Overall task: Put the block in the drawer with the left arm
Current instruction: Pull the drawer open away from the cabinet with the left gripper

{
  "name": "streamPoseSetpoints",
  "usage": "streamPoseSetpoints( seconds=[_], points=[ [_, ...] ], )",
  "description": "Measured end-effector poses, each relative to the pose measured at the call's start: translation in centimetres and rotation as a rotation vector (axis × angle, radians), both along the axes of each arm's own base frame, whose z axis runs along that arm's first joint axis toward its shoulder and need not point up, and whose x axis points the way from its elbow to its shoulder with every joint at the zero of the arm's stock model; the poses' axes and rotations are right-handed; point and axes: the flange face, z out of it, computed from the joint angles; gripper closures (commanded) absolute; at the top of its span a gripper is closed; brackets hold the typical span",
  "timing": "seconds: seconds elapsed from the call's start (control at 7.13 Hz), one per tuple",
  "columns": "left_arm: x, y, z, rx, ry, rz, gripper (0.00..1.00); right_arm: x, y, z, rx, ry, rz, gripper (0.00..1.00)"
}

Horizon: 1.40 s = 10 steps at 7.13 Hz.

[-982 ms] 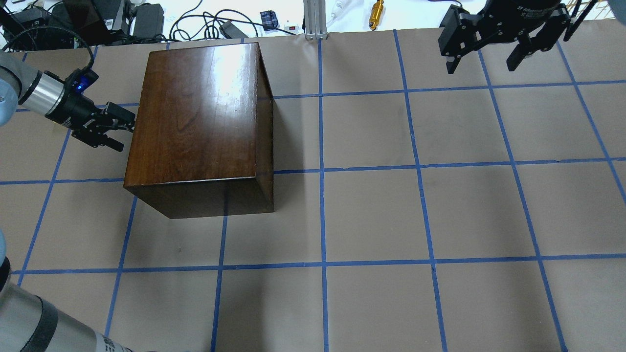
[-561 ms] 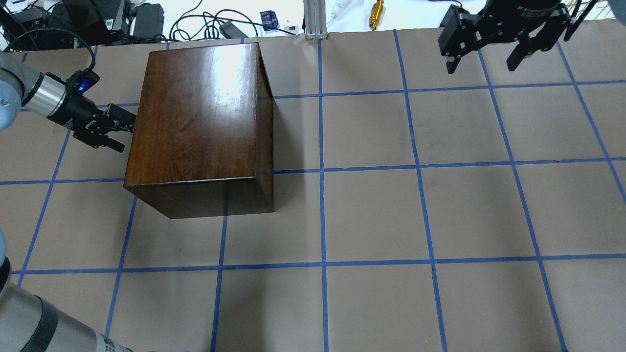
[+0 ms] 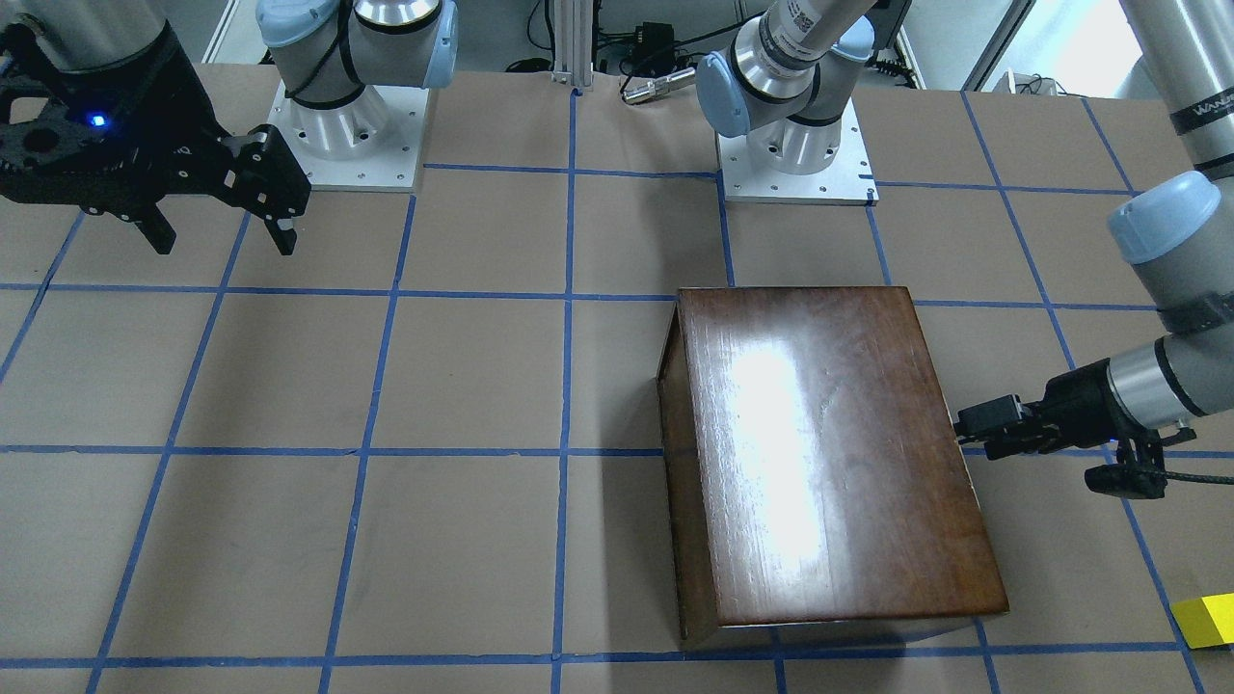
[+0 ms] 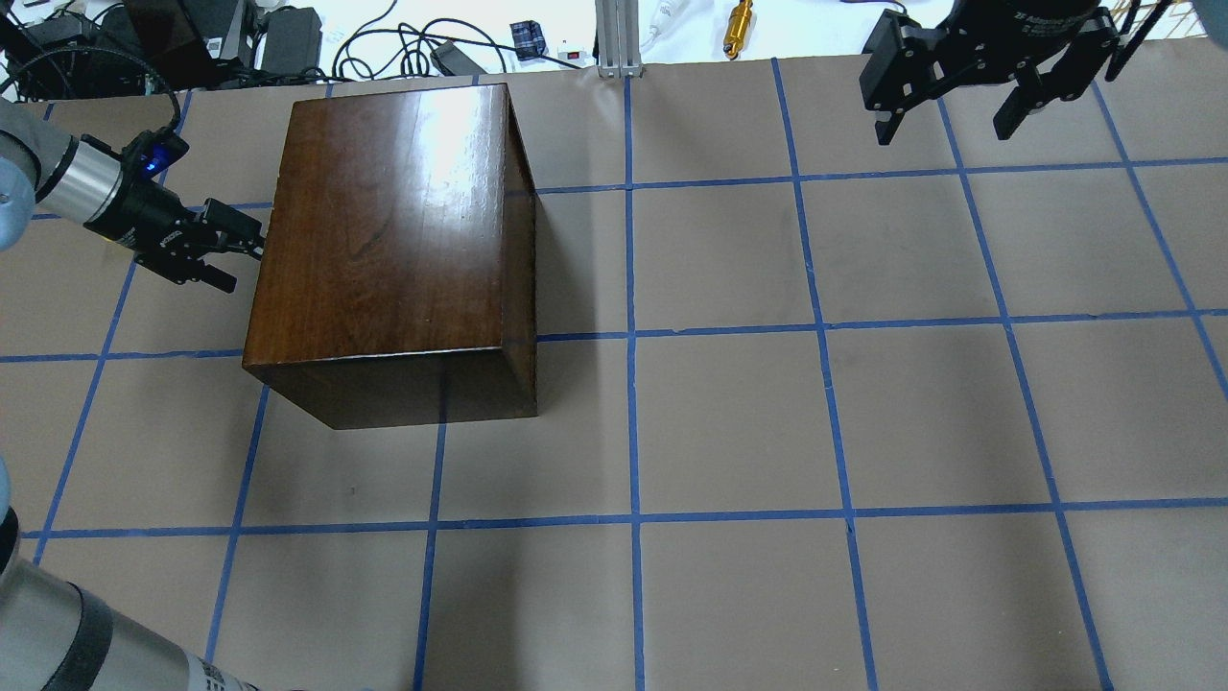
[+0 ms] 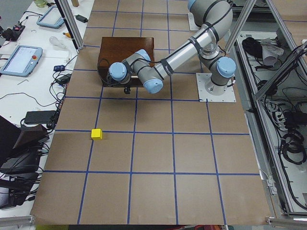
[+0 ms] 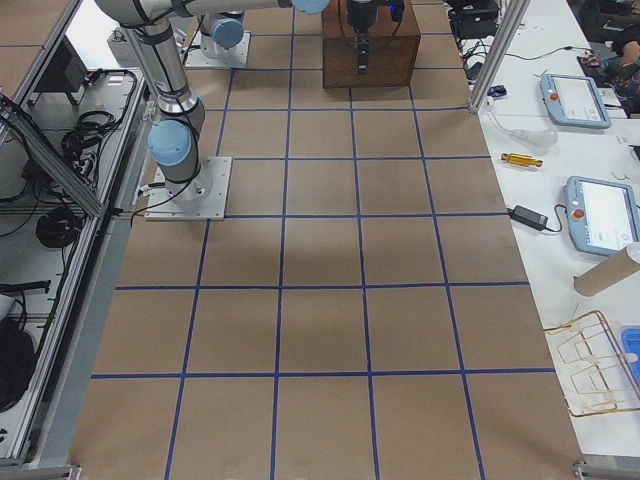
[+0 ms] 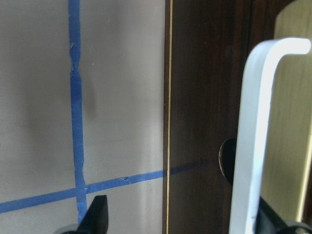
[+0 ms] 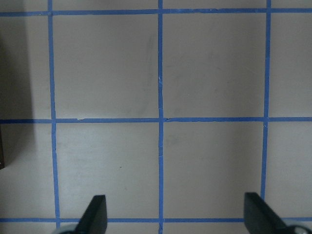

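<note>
The dark-brown wooden box [image 4: 393,221] stands left of centre on the table and also shows in the front view [image 3: 829,453]. Its drawer front [image 7: 204,122] with a white handle [image 7: 253,122] fills the right half of the left wrist view, and the drawer looks closed. My left gripper [image 4: 240,267] is open at that left face of the box [image 3: 967,439], and the handle stands between its fingers, close to one of them. The yellow block [image 3: 1205,620] lies on the table apart from the box, well clear of it [image 5: 97,133]. My right gripper [image 4: 950,110] is open and empty, high at the far right.
The table is brown paper with a grid of blue tape [image 4: 633,336]. Cables and small devices [image 4: 403,43] lie beyond the far edge. The two arm bases [image 3: 342,125] stand on white plates on the robot's side.
My left gripper has shifted a little toward the far side of the table along the box's left face. The box and the right arm have not moved.
</note>
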Motion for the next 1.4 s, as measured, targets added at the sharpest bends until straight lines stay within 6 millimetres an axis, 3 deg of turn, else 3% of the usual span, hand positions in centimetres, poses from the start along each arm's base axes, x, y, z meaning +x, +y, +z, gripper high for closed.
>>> streamPoseSetpoints(
  seconds=[1.4],
  points=[
    [1.7, 0.5, 0.3, 0.023, -0.069, -0.011, 0.00, 0.0, 0.0, 0.0, 0.000, 0.000, 0.000, 0.00]
  ],
)
